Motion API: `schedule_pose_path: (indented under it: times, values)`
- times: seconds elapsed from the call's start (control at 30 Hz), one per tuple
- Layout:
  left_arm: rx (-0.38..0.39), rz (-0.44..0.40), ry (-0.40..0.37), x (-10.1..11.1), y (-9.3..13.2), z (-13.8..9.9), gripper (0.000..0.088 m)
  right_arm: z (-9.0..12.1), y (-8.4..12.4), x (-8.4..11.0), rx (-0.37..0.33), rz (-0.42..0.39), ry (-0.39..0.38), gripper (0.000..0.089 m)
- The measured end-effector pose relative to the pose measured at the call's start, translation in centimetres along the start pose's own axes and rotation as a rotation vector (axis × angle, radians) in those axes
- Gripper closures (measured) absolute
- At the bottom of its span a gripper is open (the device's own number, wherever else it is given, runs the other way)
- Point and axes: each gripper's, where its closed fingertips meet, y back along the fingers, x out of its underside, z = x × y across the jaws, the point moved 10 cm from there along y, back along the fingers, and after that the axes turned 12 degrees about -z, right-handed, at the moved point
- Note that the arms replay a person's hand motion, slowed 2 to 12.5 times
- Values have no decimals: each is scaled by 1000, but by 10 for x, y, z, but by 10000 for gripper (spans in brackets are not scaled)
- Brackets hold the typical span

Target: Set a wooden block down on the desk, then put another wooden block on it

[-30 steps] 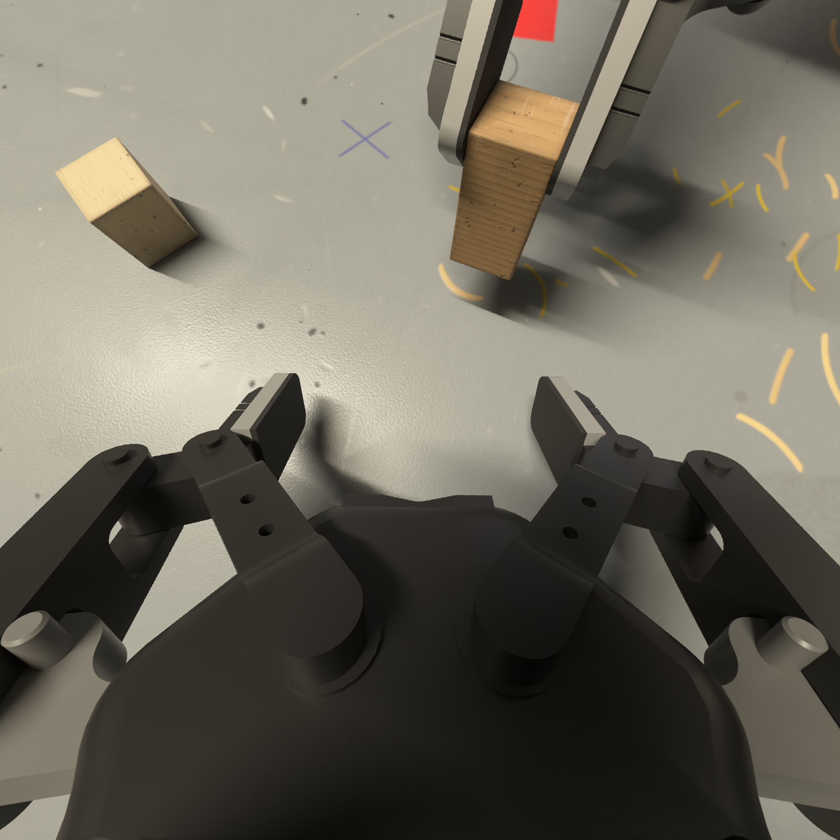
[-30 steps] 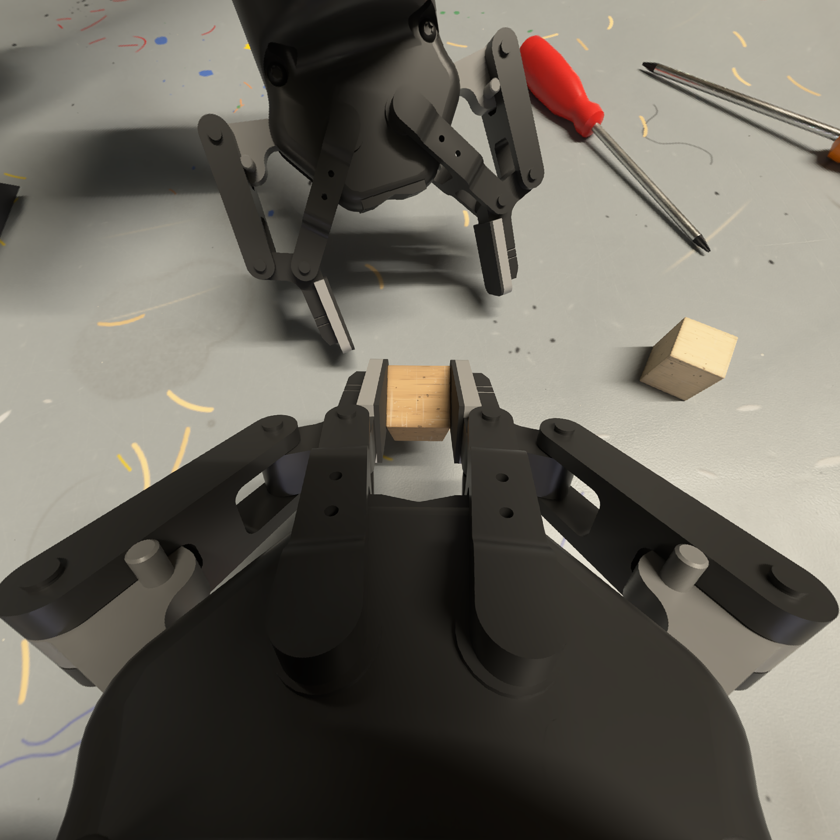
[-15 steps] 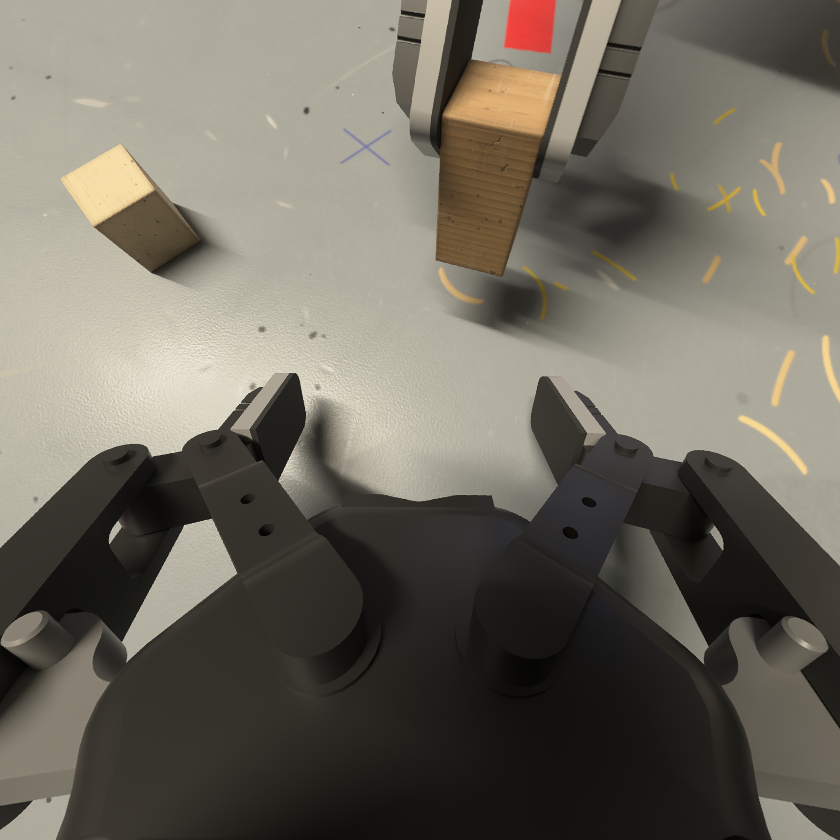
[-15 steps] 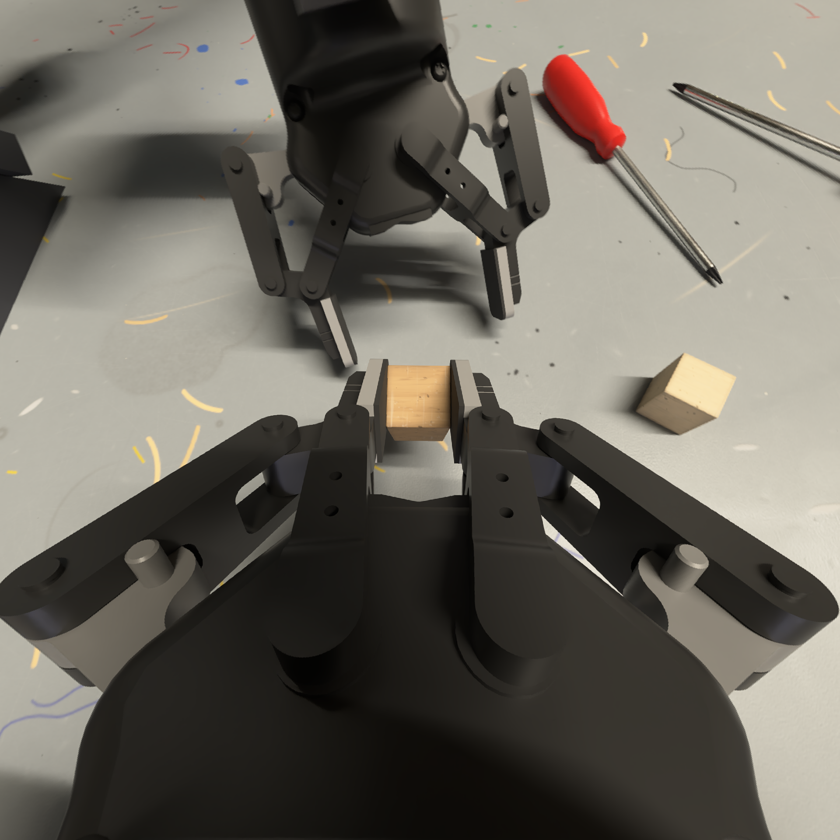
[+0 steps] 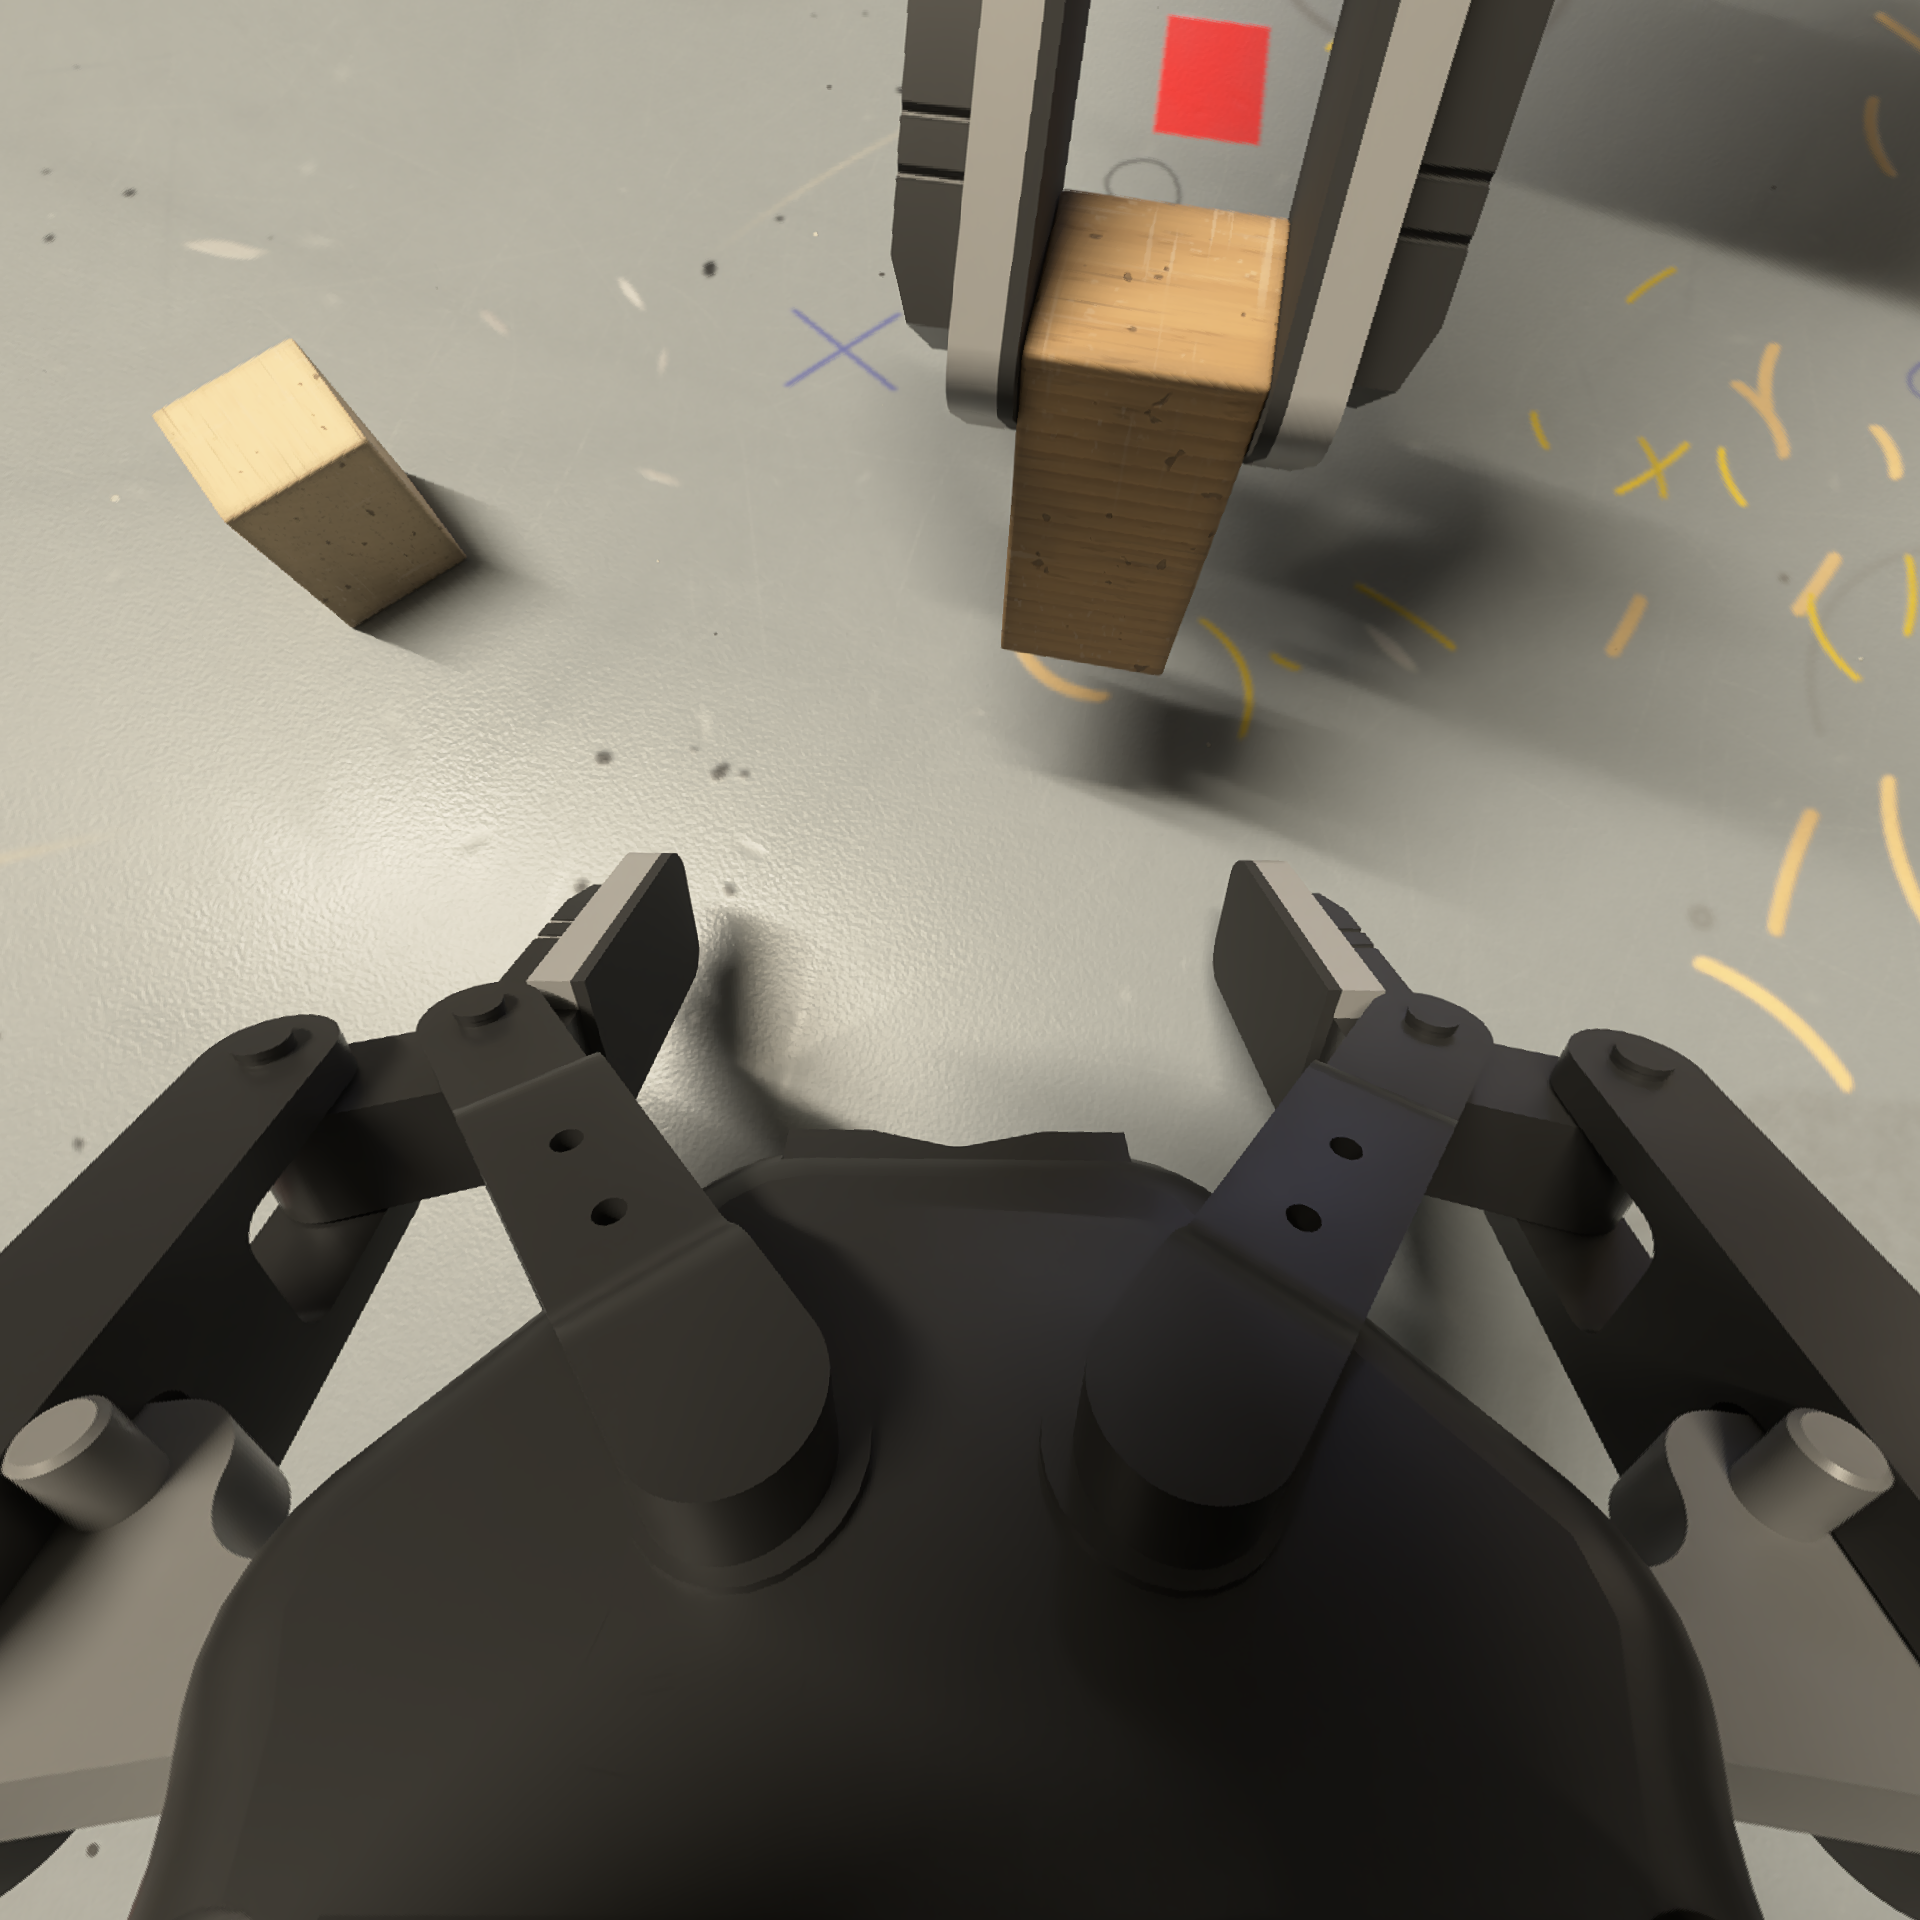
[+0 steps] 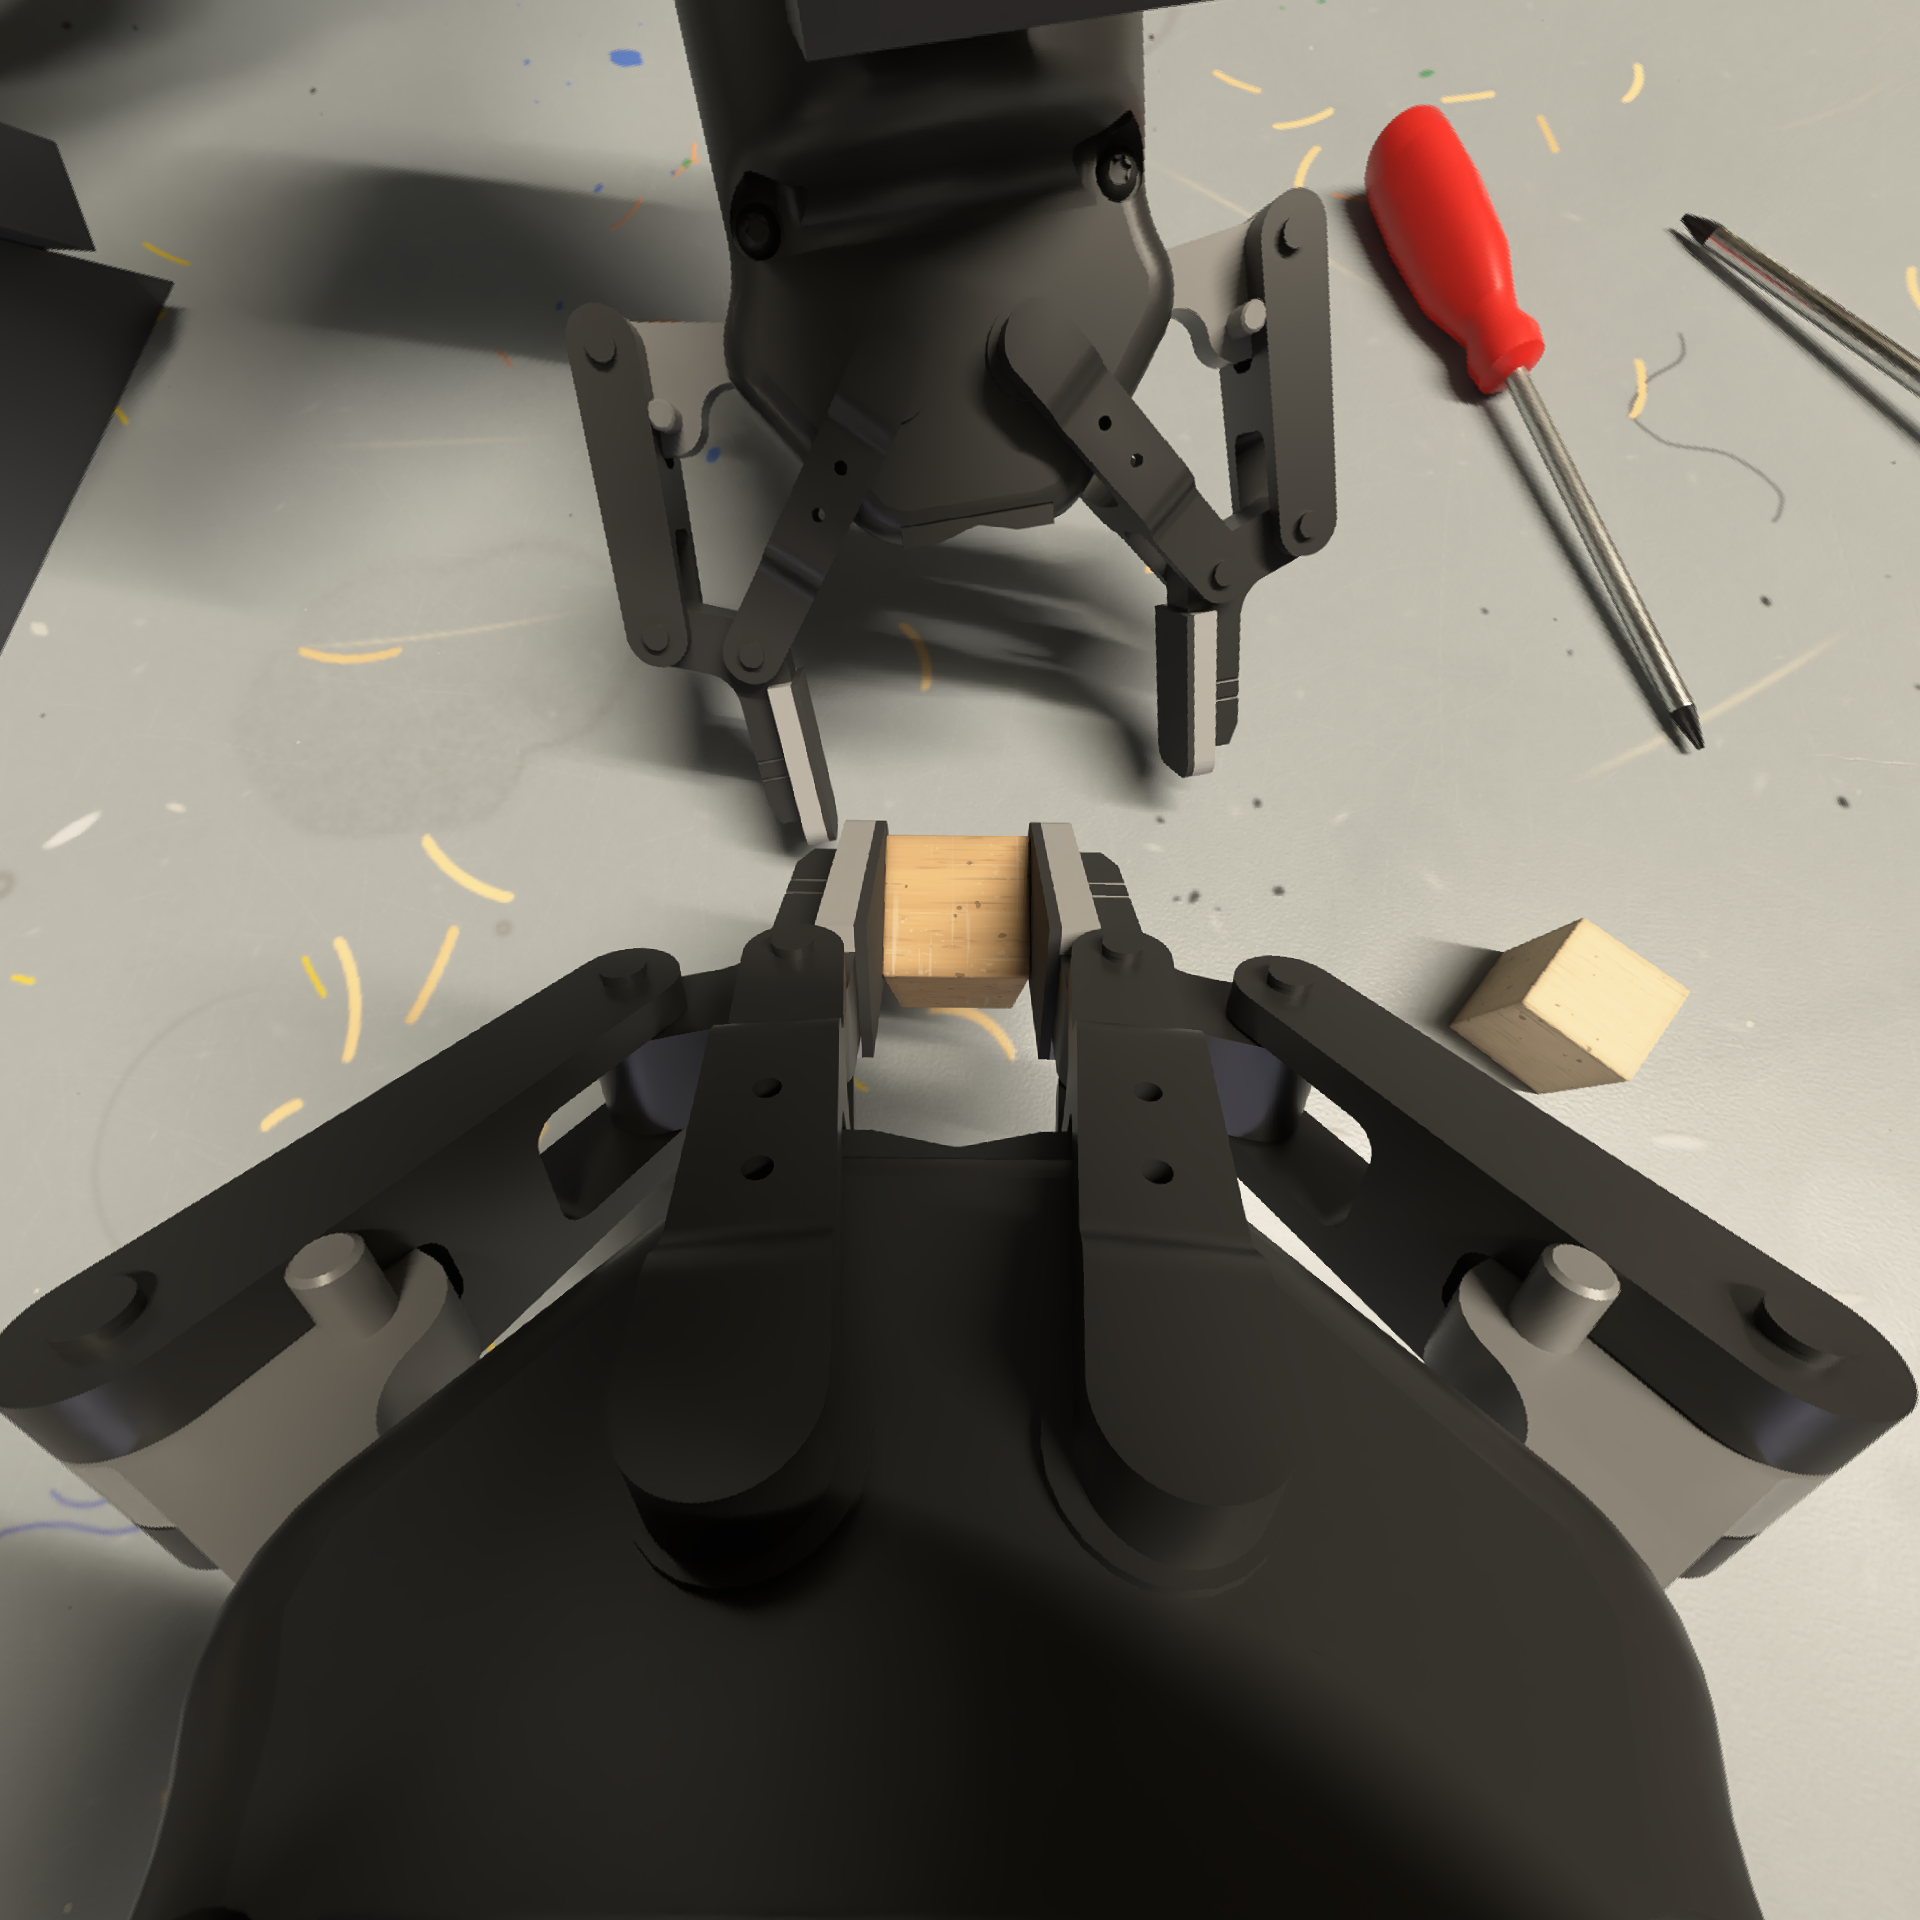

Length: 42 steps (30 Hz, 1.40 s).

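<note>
My right gripper [image 6: 956, 914] is shut on a tan wooden block [image 6: 954, 920] and holds it clear of the grey desk [image 6: 312, 520]. The same block [image 5: 1138, 436] shows in the left wrist view, hanging between the right gripper's fingers [image 5: 987, 229] with its shadow below. A paler wooden block [image 5: 307, 483] lies on the desk to the left there; in the right wrist view it [image 6: 1569, 1003] lies to the right. My left gripper [image 5: 951, 951] is open and empty, low over the desk, facing the held block; it also shows in the right wrist view [image 6: 997, 758].
A red-handled screwdriver [image 6: 1507, 374] and a second thin tool [image 6: 1808, 312] lie at the far right of the right wrist view. A dark flat object [image 6: 62, 395] sits at its left edge. A red square [image 5: 1210, 78] marks the desk behind the held block.
The right gripper has risen with the tan block and drifted a little; the block's shadow now sits apart from it. The left gripper has stayed open and still.
</note>
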Motion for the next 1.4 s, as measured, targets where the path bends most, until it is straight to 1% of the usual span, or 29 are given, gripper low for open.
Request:
schedule_pose_path:
  times: [0.13,0.2,0.4,0.8,1.4]
  values:
    - [-2,0,1,0,0,0,28,2,-2,2,-12,-17,-6,657]
    - [-2,0,2,0,0,0,28,4,-3,4,-16,-13,-1,657]
    - [-3,0,3,0,0,0,28,6,-3,8,10,-3,32,657]
    - [-6,-2,4,0,0,-1,28,2,0,9,30,-28,2,657]
    - [-7,-2,4,0,0,-1,28,2,-1,15,29,-22,-10,657]
